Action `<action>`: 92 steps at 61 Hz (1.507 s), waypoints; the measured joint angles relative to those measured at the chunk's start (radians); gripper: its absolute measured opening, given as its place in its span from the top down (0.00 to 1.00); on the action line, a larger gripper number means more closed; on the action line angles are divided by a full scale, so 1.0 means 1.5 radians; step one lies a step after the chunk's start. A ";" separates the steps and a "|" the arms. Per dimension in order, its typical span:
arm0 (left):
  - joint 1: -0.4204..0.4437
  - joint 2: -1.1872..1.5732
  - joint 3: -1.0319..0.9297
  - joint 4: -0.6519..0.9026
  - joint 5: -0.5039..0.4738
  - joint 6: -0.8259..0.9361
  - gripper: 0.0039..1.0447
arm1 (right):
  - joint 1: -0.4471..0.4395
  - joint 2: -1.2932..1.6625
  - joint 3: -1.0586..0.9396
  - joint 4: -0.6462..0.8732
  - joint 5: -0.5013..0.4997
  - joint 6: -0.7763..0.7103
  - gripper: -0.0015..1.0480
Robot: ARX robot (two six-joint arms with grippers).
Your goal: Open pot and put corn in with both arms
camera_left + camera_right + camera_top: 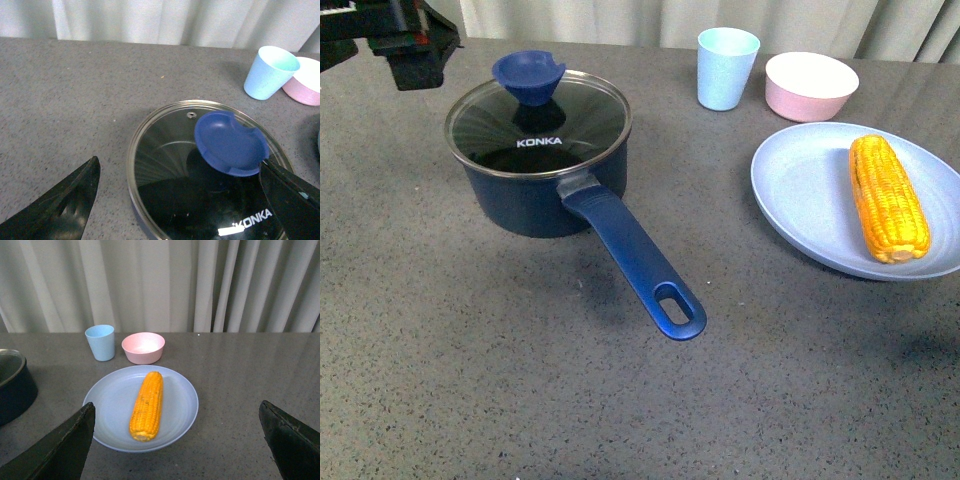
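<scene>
Pot: the pot (540,190) is seen left of centre in the front view, closed by a glass lid (538,125), with its handle (635,265) pointing towards the lower middle.
Corn: the corn (888,198) lies on a pale blue plate (800,200) at the right edge, well apart from the pot.
Left gripper: the left gripper (178,162) is held with its fingers wide apart and nothing grasped. The blue knob (230,142) sits off-centre between them, just beside one finger.
Right gripper: the right gripper (177,405) is also spread and empty, with the corn framed ahead of it.
Stage: the lid is judged not yet lifted.
Risk, lid: if the fingers are closed off-centre, the knob could be pushed sideways and the lid slid or the pot dragged.
Risk, corn: the round cob could be rolled on the plate by a one-sided touch.
Risk, bystanders: the cup (727,68) and the pink bowl (811,85) could be struck by a wide swing.
</scene>
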 joint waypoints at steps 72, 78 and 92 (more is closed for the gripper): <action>-0.065 0.170 0.130 0.006 -0.002 0.097 0.08 | 0.000 0.000 0.000 0.000 0.000 0.000 0.09; -0.064 0.173 0.137 0.004 -0.002 0.097 0.08 | 0.000 0.000 0.000 0.000 0.000 0.000 0.09; -0.055 0.190 0.171 -0.007 -0.005 0.097 0.08 | 0.000 0.000 0.000 0.000 0.000 0.000 0.09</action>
